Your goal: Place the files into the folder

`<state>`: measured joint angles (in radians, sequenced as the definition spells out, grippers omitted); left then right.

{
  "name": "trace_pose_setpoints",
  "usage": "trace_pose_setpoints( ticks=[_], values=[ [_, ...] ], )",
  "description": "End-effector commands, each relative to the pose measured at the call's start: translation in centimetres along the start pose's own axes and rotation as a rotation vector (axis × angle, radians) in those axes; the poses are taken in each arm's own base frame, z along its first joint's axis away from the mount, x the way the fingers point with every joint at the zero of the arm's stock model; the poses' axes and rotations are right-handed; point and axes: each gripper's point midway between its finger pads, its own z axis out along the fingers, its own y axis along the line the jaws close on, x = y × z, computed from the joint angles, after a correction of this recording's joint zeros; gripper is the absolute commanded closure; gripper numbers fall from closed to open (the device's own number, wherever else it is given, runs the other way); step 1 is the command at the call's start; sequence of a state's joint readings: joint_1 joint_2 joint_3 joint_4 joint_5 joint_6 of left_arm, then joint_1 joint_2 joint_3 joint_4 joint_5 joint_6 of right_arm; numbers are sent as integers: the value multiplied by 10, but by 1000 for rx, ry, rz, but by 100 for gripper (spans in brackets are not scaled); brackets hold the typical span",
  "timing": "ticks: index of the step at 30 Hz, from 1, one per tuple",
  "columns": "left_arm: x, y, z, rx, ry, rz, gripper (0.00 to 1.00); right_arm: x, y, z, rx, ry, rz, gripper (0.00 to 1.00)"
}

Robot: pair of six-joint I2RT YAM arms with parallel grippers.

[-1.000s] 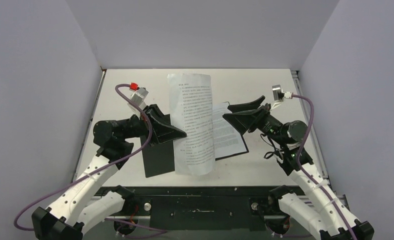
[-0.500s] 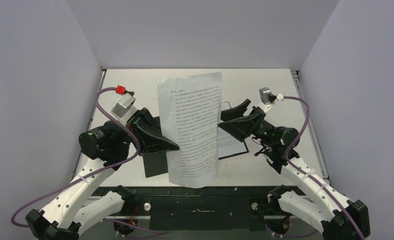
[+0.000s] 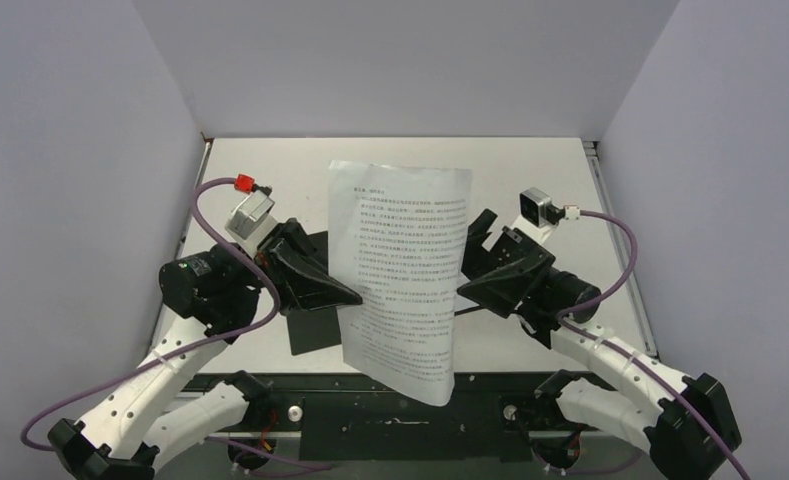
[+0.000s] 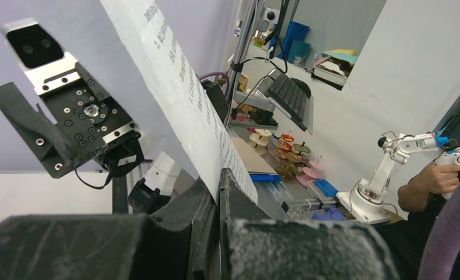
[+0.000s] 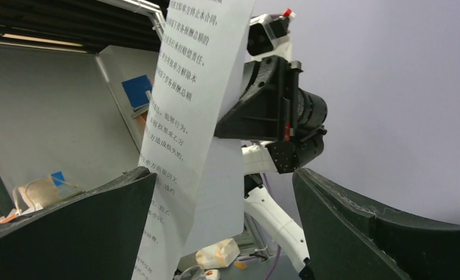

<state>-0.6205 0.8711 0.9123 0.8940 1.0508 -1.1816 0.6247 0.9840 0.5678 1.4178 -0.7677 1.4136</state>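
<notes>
One of the files, a white printed sheet (image 3: 400, 270), is held upright in the air over the table's near half. My left gripper (image 3: 355, 295) is shut on its left edge; the left wrist view shows the sheet (image 4: 181, 99) pinched between the jaws (image 4: 218, 181). My right gripper (image 3: 473, 260) is open at the sheet's right edge. In the right wrist view the sheet (image 5: 186, 116) hangs in the wide gap (image 5: 224, 172), close to the left finger (image 5: 99, 221), not pinched. The folder (image 3: 310, 328) lies open on the table, black inside up, mostly hidden behind the sheet.
The white table (image 3: 530, 170) is boxed in by grey walls at left, right and back. A black base rail (image 3: 400, 410) runs along the near edge between the arm mounts. Purple cables (image 3: 610, 225) loop from both wrists.
The held sheet has come nearer and to the right and now faces the camera flatter. My right gripper has swung up and nearer, open, to the sheet's right edge. The left gripper kept its grip.
</notes>
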Motion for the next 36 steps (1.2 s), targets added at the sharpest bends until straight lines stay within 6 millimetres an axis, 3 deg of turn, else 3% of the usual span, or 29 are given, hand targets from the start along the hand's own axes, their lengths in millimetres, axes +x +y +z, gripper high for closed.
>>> trace_pose_setpoints(
  ticks=[1, 9, 14, 18, 30, 36],
  values=[
    [-11, -11, 2, -2, -21, 75, 100, -2, 61, -7, -207, -18, -128, 8],
    [-9, -3, 2, -34, -17, 70, 100, -4, 82, -10, -239, -19, -156, 6],
    [-5, 12, 0, -101, -9, 66, 100, -4, 64, -3, -109, 22, -192, 1],
    [-1, 24, -3, -159, -6, 56, 100, -2, 42, 0, 32, 76, -236, 11],
    [4, 42, -9, -252, 5, 46, 100, 4, 25, 0, 134, 167, -248, 58],
    [5, 44, -13, -277, 10, 53, 100, 6, 22, -2, 162, 195, -259, 69]
  ],
)
